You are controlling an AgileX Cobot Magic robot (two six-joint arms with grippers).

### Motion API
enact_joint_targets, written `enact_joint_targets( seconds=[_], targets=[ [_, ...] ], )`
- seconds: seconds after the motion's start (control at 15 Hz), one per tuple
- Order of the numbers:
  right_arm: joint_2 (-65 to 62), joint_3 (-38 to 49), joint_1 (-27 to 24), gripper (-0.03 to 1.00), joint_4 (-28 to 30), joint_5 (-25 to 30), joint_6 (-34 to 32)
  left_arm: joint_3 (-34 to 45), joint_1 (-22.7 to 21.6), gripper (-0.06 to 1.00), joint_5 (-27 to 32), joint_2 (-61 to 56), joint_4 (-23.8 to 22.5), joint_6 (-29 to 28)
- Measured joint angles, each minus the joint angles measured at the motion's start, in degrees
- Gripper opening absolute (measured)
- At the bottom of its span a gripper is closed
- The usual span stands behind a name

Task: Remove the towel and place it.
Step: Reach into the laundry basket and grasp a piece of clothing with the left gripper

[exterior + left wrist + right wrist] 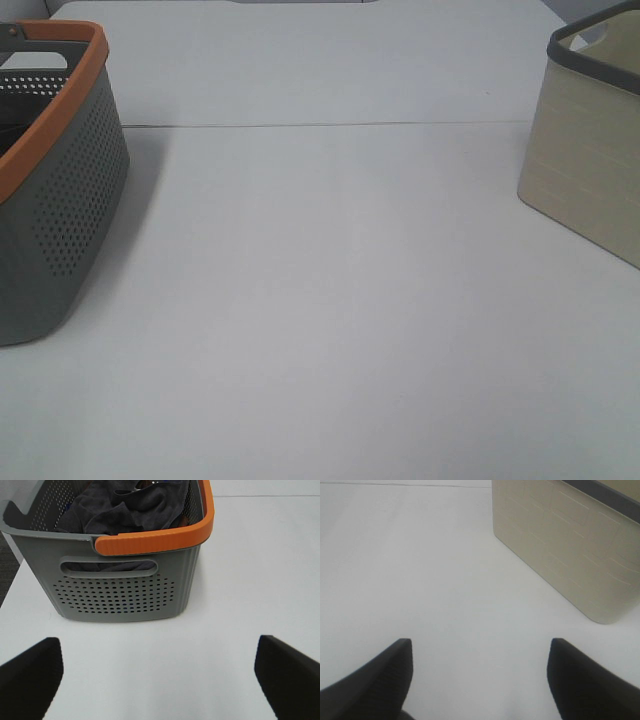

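The towel (125,507) is a dark charcoal-purple cloth lying crumpled inside the grey perforated basket with an orange rim (150,542). The same basket (60,180) stands at the left edge of the exterior high view, where the towel is hidden. My left gripper (159,680) is open and empty, above the white table a short way in front of the basket's handle side. My right gripper (480,680) is open and empty, above the table near the beige basket (560,545). Neither gripper shows in the exterior high view.
The beige fabric basket with a dark grey rim (590,140) stands at the right edge of the white table (330,300). A seam line (330,125) crosses the table at the back.
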State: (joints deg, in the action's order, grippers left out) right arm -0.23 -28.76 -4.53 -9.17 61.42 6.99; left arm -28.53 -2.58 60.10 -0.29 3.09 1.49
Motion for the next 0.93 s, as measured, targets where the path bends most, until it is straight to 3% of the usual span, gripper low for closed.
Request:
enact_joint_targets(
  seconds=[0.93],
  targets=[
    [0.00, 0.00, 0.00, 0.67, 0.00, 0.00, 0.00, 0.00, 0.00, 0.98, 0.00, 0.00, 0.00, 0.00]
  ],
)
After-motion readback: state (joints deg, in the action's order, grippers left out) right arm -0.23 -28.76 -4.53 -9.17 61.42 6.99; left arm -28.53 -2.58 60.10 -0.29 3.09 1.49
